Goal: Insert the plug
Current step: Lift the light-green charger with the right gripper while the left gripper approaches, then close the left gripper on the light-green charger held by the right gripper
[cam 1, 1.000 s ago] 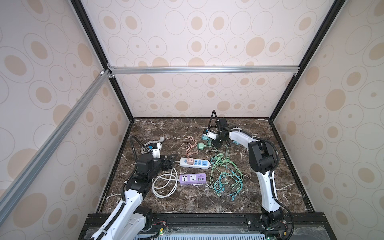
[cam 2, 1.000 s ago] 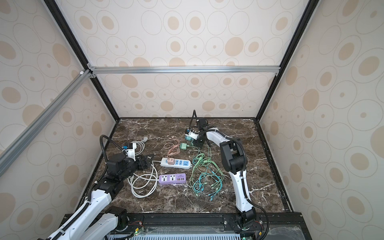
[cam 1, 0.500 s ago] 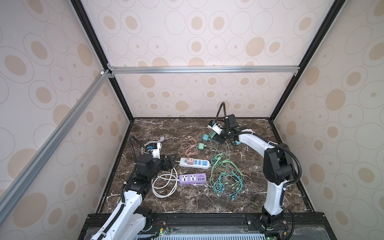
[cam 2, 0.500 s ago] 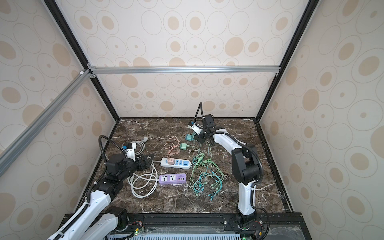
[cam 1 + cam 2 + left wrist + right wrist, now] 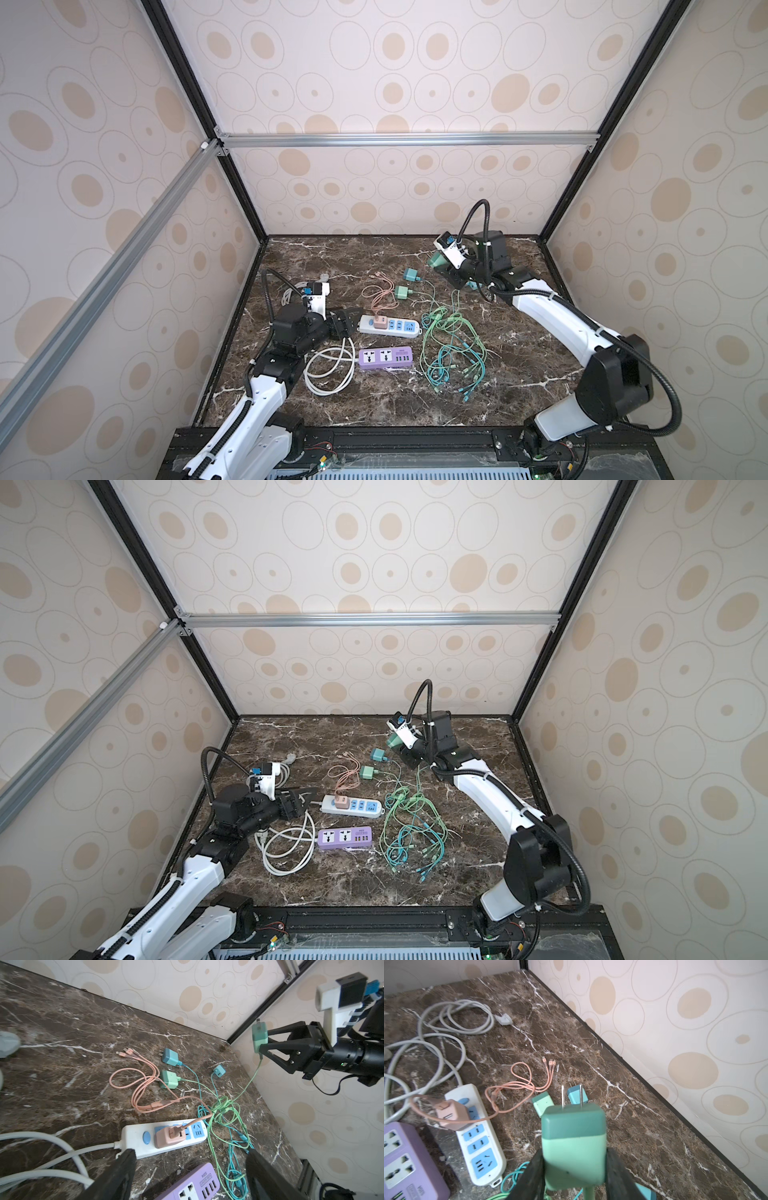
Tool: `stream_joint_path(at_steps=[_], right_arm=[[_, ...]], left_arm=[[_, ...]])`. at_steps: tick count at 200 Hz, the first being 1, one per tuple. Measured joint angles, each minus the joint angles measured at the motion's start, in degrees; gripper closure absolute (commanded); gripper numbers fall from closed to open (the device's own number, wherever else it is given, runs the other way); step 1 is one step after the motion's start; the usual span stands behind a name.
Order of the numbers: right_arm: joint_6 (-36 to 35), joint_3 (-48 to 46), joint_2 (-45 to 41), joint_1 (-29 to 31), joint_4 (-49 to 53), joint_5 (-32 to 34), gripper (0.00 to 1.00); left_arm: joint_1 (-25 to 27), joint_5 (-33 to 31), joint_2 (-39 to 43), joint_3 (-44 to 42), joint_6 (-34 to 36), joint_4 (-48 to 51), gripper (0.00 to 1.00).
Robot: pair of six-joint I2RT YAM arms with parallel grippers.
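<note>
My right gripper [image 5: 574, 1167] is shut on a two-tone green plug [image 5: 573, 1138] with two metal prongs pointing away from the wrist. It holds the plug [image 5: 436, 259] in the air over the back right of the table, its green cable hanging down. A white power strip [image 5: 388, 325] lies mid-table with a pink plug [image 5: 378, 321] seated in it and blue sockets free. A purple power strip [image 5: 385, 357] lies nearer the front. My left gripper [image 5: 345, 322] stands open and empty just left of the white strip [image 5: 164, 1138].
A teal plug [image 5: 411, 274] and a green plug [image 5: 402, 292] lie on the marble behind the strips, beside a pink cable [image 5: 380, 293]. Tangled green and teal cables [image 5: 453, 345] spread right of the strips. A white cord coil [image 5: 328, 370] lies front left.
My right arm has risen from low beside the loose plugs and swung back to the right, carrying the green plug up with it. The left arm has moved only a little.
</note>
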State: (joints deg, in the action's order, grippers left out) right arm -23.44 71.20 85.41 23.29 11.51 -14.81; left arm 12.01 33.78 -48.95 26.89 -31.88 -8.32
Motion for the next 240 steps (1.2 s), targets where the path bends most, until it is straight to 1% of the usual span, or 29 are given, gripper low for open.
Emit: stream_joint_path(at_steps=[28,42,91,116,137,174,209,240], right_arm=[[-0.2,-4.9,-5.3,3.3,-1.8,-0.4,0.82],[-0.5,-6.8,-7.2,5.5,-2.3,-0.4,0.81],[-3.4,-9.6,-10.6,14.0,-3.3,1.4,0.81],[-5.1,-9.7,-10.7,17.7,-3.3,3.5,0.81],[-6.3,-9.9,-10.7,20.4,-3.3,5.0,0.81],[-8.0,-10.0,-10.7,23.1,-3.3,6.8,0.81],[-9.4,-10.0,-10.7,24.9,-2.9,7.7,0.82],[-10.3,-10.0,-10.6,26.6,-2.9,8.2,0.81]], left_arm=[[0.4,7.3,-2.0,0.1,-3.1,-6.2,0.19],[0.9,9.7,-2.8,0.6,-4.3,-8.5,0.21],[5.0,14.8,-5.5,5.0,-4.8,-10.5,0.22],[7.7,16.5,-6.8,6.1,-4.7,-10.4,0.22],[8.8,17.4,-7.8,6.3,-4.7,-10.4,0.22],[9.3,18.3,-9.3,6.4,-4.8,-10.4,0.29],[9.4,18.8,-10.7,7.3,-4.8,-10.5,0.38],[9.6,18.9,-11.0,7.4,-4.9,-10.6,0.41]])
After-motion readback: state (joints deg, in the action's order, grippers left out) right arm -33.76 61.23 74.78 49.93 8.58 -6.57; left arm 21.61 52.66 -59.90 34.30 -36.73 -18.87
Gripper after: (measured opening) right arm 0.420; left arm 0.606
